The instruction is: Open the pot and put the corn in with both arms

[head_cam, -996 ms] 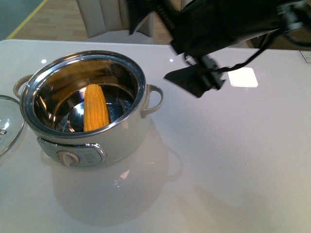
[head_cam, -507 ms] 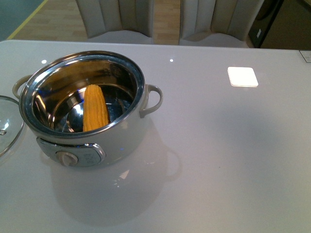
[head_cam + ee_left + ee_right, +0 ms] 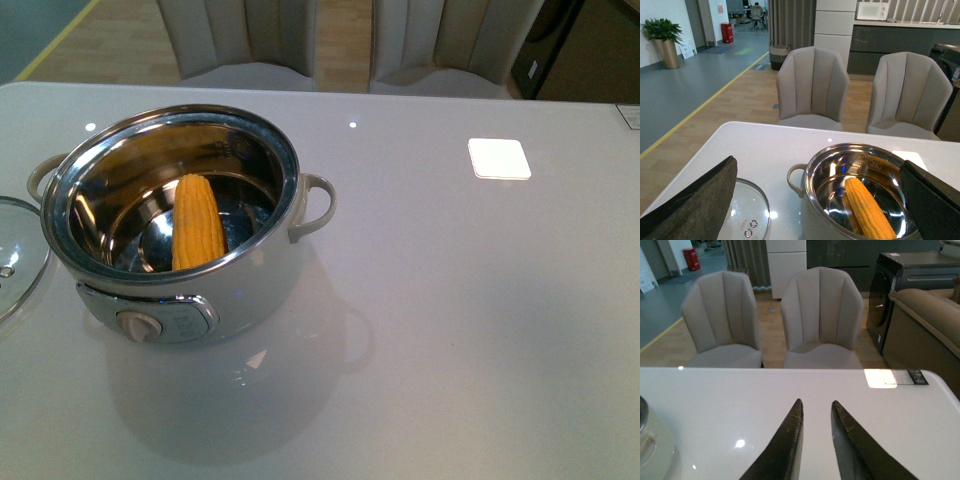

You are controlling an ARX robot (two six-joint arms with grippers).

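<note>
The pot [image 3: 180, 235] stands open on the left part of the white table [image 3: 450, 300], its dial panel facing the robot. The corn [image 3: 197, 222] lies inside on the shiny steel bottom, tapered end pointing away from the robot, its near end against the front wall. The glass lid [image 3: 15, 255] lies flat on the table just left of the pot, apart from it.

Neither arm shows in the front view. In the left wrist view the left gripper [image 3: 815, 200] is raised above the table and looks over the pot toward the chairs [image 3: 812, 85]; its two dark fingers [image 3: 695, 200] stand wide apart at the picture's edges, with nothing between them. In the right wrist view the right gripper [image 3: 816, 412] hovers over bare table, the pot's side just visible at the edge [image 3: 652, 450]; its fingertips [image 3: 795, 420] are close together with a narrow gap, holding nothing.

There are engraved markings on the pot's inner wall [image 3: 867, 161] and a small label [image 3: 916, 377] at the table's far corner, but neither can be read.
</note>
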